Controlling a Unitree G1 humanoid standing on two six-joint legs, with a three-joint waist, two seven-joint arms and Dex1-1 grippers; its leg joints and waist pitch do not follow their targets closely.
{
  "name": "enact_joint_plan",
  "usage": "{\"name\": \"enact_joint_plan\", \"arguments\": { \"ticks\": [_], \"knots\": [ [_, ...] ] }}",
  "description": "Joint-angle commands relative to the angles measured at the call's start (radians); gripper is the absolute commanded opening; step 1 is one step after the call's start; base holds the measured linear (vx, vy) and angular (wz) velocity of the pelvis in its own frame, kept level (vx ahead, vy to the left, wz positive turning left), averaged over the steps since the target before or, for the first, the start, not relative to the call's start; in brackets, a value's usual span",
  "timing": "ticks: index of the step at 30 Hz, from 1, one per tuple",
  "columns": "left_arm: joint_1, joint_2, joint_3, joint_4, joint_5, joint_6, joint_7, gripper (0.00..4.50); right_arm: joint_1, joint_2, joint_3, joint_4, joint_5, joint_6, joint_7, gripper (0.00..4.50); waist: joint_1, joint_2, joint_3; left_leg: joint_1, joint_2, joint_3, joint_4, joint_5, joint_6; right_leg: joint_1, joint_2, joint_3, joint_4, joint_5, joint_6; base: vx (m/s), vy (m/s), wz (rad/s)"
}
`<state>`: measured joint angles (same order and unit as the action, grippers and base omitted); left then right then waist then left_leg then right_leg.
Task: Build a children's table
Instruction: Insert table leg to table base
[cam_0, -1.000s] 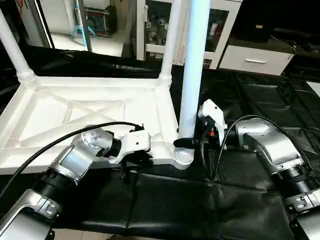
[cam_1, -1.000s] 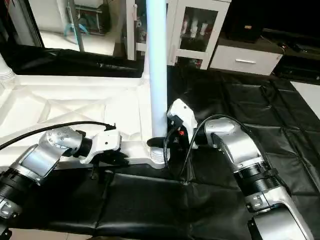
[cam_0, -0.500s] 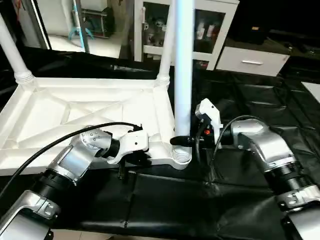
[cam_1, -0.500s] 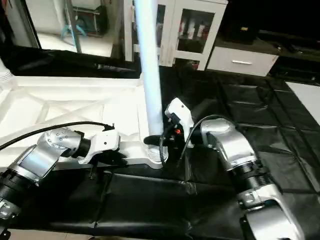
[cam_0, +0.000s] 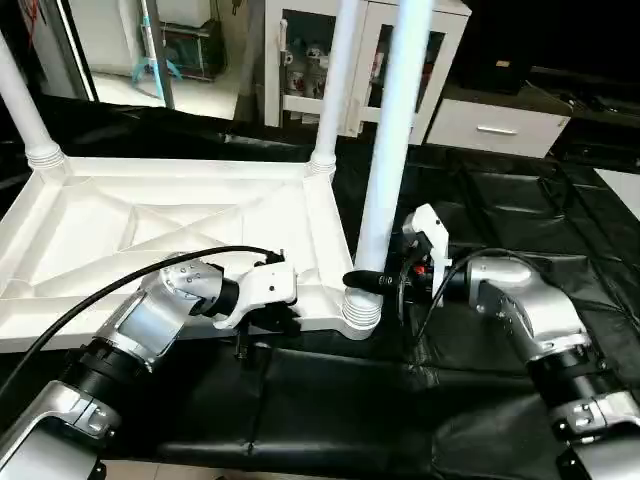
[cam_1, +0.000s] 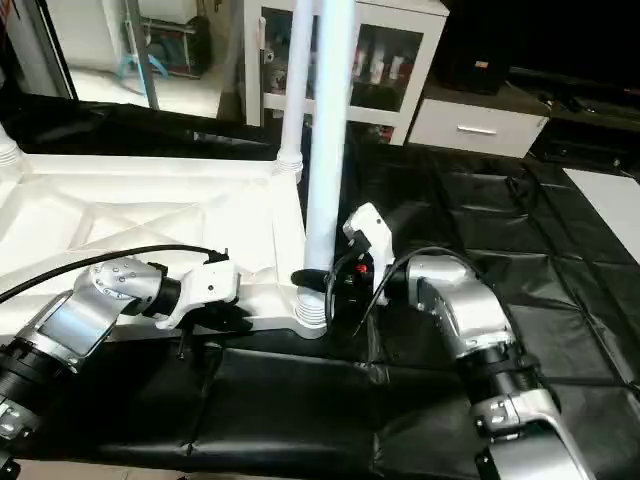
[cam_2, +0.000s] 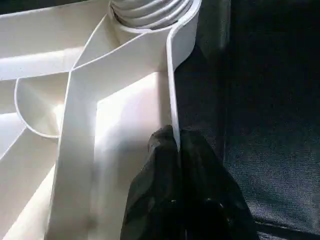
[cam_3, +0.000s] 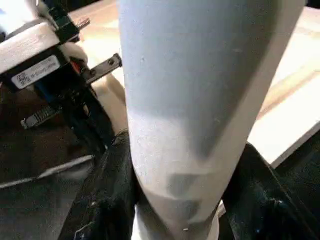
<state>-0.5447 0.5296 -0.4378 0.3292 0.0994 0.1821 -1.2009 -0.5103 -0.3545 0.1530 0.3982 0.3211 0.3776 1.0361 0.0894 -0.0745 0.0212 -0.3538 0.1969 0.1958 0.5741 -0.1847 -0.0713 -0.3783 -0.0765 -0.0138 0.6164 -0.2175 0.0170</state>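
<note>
While I look down over both forearms, the children's table top lies upside down on the black cloth of the work table, ribbed underside facing up. Three legs stand up from it in my head views: one at the far left corner, one at the far right corner, and one at the near right corner, which tilts slightly at its top toward my right.

My left gripper is pinched down on the near edge of the top, just left of the near right corner socket. From the left wrist camera I see its two black fingers pressed almost together with the thin white rim of the top between them, one finger inside the rim and one outside over the cloth.

My right gripper sits low on the near right leg, just above the ribbed collar of the socket. Its fingers stand about half open and wrap the tube from both sides; in the right wrist camera the leg passes between the two black fingers, which touch it on each side. A black cable runs along my left forearm to the wrist.

Beyond the work table I see a white cabinet with glass doors and a white drawer unit.
</note>
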Motion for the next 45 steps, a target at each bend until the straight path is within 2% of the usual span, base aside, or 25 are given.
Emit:
{"name": "enact_joint_plan", "arguments": {
  "ticks": [1,6,8,13,18,22,26,29,32,34,38,40,42,45],
  "knots": [
    [0.018,0.006,-0.034,0.001,0.019,0.001,-0.025,0.00,0.059,-0.021,-0.007,0.087,-0.059,0.009,-0.085,1.84,0.000,0.023,-0.036,0.019,0.035,-0.017,-0.074,-0.280,-0.045,0.017,-0.052,0.022,-0.070,-0.124,-0.210,0.000,0.000,0.00],
    [0.017,0.005,-0.035,0.003,0.019,-0.001,-0.025,0.00,0.106,-0.009,-0.044,0.082,-0.049,-0.010,-0.114,1.84,-0.001,0.024,-0.034,0.020,0.035,-0.018,-0.077,-0.305,-0.048,0.014,-0.051,0.023,-0.073,-0.147,-0.205,0.000,0.000,0.00],
    [0.016,0.005,-0.035,0.005,0.019,-0.002,-0.027,0.00,0.151,-0.001,-0.060,0.071,-0.037,-0.027,-0.127,1.84,0.000,0.025,-0.034,0.020,0.036,-0.018,-0.077,-0.310,-0.048,0.014,-0.053,0.024,-0.075,-0.154,-0.203,0.000,0.000,0.00],
    [0.014,0.004,-0.034,0.011,0.021,-0.005,-0.026,0.00,0.201,0.004,-0.061,0.035,-0.028,-0.039,-0.125,1.84,0.001,0.026,-0.035,0.021,0.036,-0.018,-0.079,-0.298,-0.045,0.015,-0.051,0.022,-0.075,-0.124,-0.203,0.000,0.000,0.00],
    [0.015,0.003,-0.033,0.012,0.021,-0.006,-0.023,0.00,0.268,0.008,-0.053,-0.033,-0.030,-0.064,-0.130,1.84,0.004,0.024,-0.034,0.021,0.037,-0.019,-0.082,-0.306,-0.045,0.015,-0.052,0.023,-0.078,-0.138,-0.191,0.000,0.000,0.00],
    [0.019,0.006,-0.034,0.006,0.019,-0.004,-0.022,0.00,0.317,0.003,-0.034,-0.094,-0.039,-0.078,-0.131,1.84,0.008,0.024,-0.033,0.019,0.036,-0.019,-0.083,-0.297,-0.040,0.016,-0.051,0.024,-0.078,-0.124,-0.185,0.000,0.000,0.00],
    [0.019,0.007,-0.035,0.007,0.019,-0.004,-0.023,0.00,0.336,-0.018,0.009,-0.125,-0.084,-0.100,-0.130,1.84,0.007,0.024,-0.031,0.021,0.037,-0.020,-0.085,-0.323,-0.043,0.014,-0.052,0.025,-0.083,-0.177,-0.174,0.000,0.000,0.00],
    [0.016,0.006,-0.035,0.010,0.020,-0.006,-0.023,0.00,0.347,-0.053,0.074,-0.128,-0.151,-0.109,-0.125,1.84,0.008,0.023,-0.029,0.020,0.038,-0.020,-0.086,-0.327,-0.044,0.013,-0.052,0.025,-0.085,-0.192,-0.164,0.000,0.000,0.00],
    [0.017,0.005,-0.035,0.009,0.019,-0.005,-0.024,0.00,0.352,-0.067,0.106,-0.125,-0.177,-0.106,-0.116,1.84,0.007,0.025,-0.027,0.021,0.038,-0.022,-0.088,-0.351,-0.048,0.009,-0.053,0.027,-0.090,-0.236,-0.148,0.000,0.000,0.00],
    [0.017,0.005,-0.035,0.008,0.019,-0.004,-0.023,0.00,0.351,-0.069,0.113,-0.119,-0.179,-0.097,-0.119,1.84,0.005,0.023,-0.027,0.025,0.039,-0.025,-0.092,-0.401,-0.056,0.005,-0.053,0.026,-0.095,-0.283,-0.139,0.000,0.000,0.00],
    [0.018,0.006,-0.035,0.007,0.018,-0.002,-0.024,0.00,0.351,-0.080,0.134,-0.118,-0.181,-0.071,-0.114,1.84,0.002,0.024,-0.027,0.025,0.039,-0.027,-0.093,-0.424,-0.060,0.003,-0.050,0.027,-0.094,-0.261,-0.142,0.000,0.000,0.00],
    [0.019,0.007,-0.034,0.006,0.018,-0.001,-0.025,0.00,0.351,-0.083,0.145,-0.105,-0.176,-0.047,-0.116,1.84,0.001,0.022,-0.024,0.026,0.038,-0.027,-0.095,-0.441,-0.058,0.002,-0.051,0.027,-0.097,-0.286,-0.140,0.000,0.000,0.00],
    [0.020,0.009,-0.034,0.006,0.017,0.000,-0.025,0.00,0.348,-0.079,0.140,-0.083,-0.174,-0.036,-0.121,1.84,0.000,0.022,-0.021,0.030,0.038,-0.030,-0.097,-0.466,-0.058,0.001,-0.055,0.028,-0.102,-0.336,-0.132,0.000,0.000,0.00],
    [0.020,0.010,-0.034,0.006,0.017,0.000,-0.025,0.00,0.335,-0.065,0.118,-0.039,-0.163,-0.026,-0.129,1.84,-0.003,0.023,-0.023,0.031,0.039,-0.033,-0.098,-0.477,-0.062,0.001,-0.054,0.028,-0.103,-0.344,-0.132,0.000,0.000,0.00]
  ]
}}
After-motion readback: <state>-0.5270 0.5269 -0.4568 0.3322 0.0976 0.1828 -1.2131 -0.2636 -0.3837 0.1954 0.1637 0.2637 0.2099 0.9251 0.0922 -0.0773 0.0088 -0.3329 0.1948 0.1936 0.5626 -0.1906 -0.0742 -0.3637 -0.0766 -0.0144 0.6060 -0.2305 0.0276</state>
